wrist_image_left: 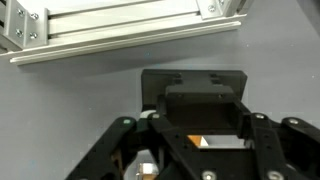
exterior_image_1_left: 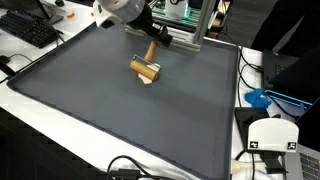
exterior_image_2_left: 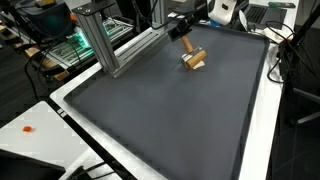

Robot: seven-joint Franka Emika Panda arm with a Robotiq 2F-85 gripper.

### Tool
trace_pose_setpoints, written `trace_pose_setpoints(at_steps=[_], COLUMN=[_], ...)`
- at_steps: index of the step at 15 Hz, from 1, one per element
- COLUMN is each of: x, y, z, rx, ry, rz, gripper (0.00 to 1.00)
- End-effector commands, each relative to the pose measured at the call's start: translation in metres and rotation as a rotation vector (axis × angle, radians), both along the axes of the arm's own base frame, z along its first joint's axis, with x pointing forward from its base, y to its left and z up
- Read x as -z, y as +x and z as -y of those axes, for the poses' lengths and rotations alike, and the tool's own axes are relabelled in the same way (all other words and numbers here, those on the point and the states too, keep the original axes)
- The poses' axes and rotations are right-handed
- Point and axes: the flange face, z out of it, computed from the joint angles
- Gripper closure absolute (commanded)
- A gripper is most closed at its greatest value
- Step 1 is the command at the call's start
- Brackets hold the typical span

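A wooden roller (exterior_image_1_left: 146, 68) with a thick drum and a short handle is at the far middle of the dark mat (exterior_image_1_left: 120, 120); it also shows in the other exterior view (exterior_image_2_left: 193, 60). My gripper (exterior_image_1_left: 150, 38) is right above it, fingers closed around the top of the slanting handle, as both exterior views show (exterior_image_2_left: 181, 28). The drum hangs low at the mat; I cannot tell whether it touches. In the wrist view the black finger linkages (wrist_image_left: 200, 150) and a sliver of wood (wrist_image_left: 205, 141) show, with the mat and the aluminium frame; a wide black fingertip is in mid-view.
An aluminium frame (exterior_image_2_left: 110, 45) (wrist_image_left: 120, 35) stands along the mat's far edge, close behind the gripper. A keyboard (exterior_image_1_left: 28, 30) lies off one corner. A blue object (exterior_image_1_left: 262, 98) and a white device (exterior_image_1_left: 272, 135) sit beside the mat. Cables run along the edges.
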Motion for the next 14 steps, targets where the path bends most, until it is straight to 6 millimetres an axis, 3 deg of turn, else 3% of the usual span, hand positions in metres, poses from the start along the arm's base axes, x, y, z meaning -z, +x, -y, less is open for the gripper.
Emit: trace_pose_setpoints(at_steps=[1, 6, 14], x=[-0.028, -0.066, -0.109], y=[-0.004, -0.019, -0.055], z=[0.001, 0.001, -0.007], rx=[-0.003, -0.044, -0.074], ry=[0.007, 0.025, 0.113], rz=[-0.033, -0.12, -0.253], gripper=[0.65, 0.65, 0.65])
